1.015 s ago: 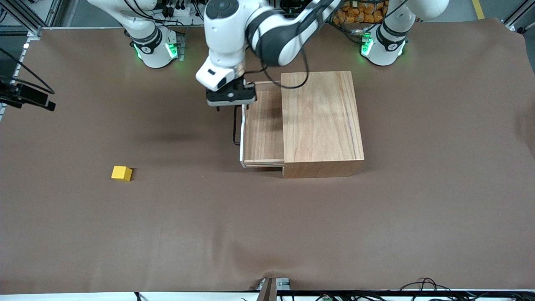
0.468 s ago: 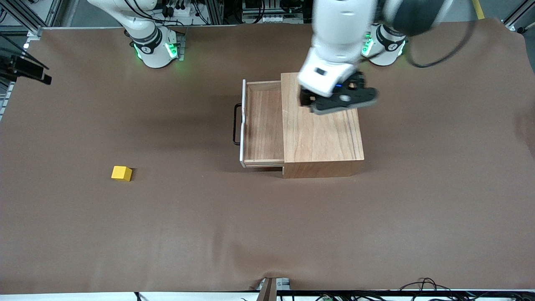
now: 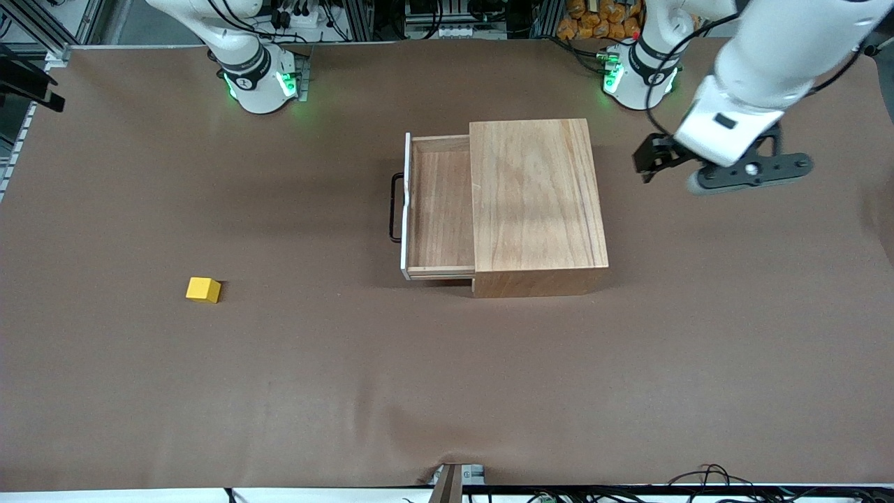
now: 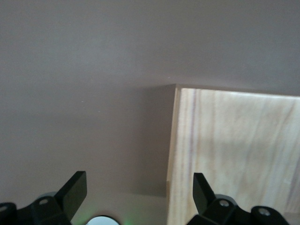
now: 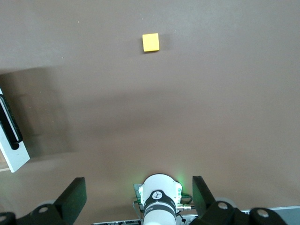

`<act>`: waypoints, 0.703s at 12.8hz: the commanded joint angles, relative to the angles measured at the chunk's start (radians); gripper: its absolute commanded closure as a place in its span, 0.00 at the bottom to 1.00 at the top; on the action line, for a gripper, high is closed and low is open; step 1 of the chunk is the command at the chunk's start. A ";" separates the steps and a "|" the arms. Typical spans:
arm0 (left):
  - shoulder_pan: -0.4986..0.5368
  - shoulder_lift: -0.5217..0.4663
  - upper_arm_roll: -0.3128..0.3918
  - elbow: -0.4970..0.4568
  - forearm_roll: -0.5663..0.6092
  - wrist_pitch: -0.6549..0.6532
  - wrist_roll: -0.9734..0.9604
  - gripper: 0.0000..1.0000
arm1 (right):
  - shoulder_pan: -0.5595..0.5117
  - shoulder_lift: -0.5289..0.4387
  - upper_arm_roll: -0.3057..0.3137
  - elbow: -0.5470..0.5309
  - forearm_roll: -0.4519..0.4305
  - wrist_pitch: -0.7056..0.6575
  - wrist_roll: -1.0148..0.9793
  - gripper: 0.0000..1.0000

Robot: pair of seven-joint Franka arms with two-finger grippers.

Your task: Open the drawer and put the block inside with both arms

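The drawer stands pulled out of the wooden box, its tray empty, with the white front and black handle toward the right arm's end. The yellow block lies on the table, nearer to the front camera, toward the right arm's end. My left gripper is open and empty in the air, over the table beside the box toward the left arm's end. Its wrist view shows its open fingers and a corner of the box. My right gripper is open and empty, high over the table. Its view shows the block and the drawer's front.
Brown cloth covers the table. The right arm's green-lit base and the left arm's base stand along the edge farthest from the front camera. Cables lie at the edge nearest that camera.
My left gripper has swung from over the drawer's handle, across the box top, out toward the left arm's end. The drawer stays pulled out and the block has not moved.
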 commanded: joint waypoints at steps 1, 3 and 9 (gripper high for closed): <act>0.057 -0.091 -0.019 -0.138 0.013 0.043 0.080 0.00 | -0.007 -0.054 0.016 0.037 0.009 -0.048 -0.004 0.00; 0.108 -0.093 -0.018 -0.138 0.013 0.043 0.092 0.00 | 0.034 -0.085 0.042 0.052 0.008 -0.123 -0.004 0.00; 0.235 -0.050 -0.011 -0.020 -0.002 0.030 0.228 0.00 | 0.005 0.143 0.086 -0.017 -0.055 0.166 0.002 0.00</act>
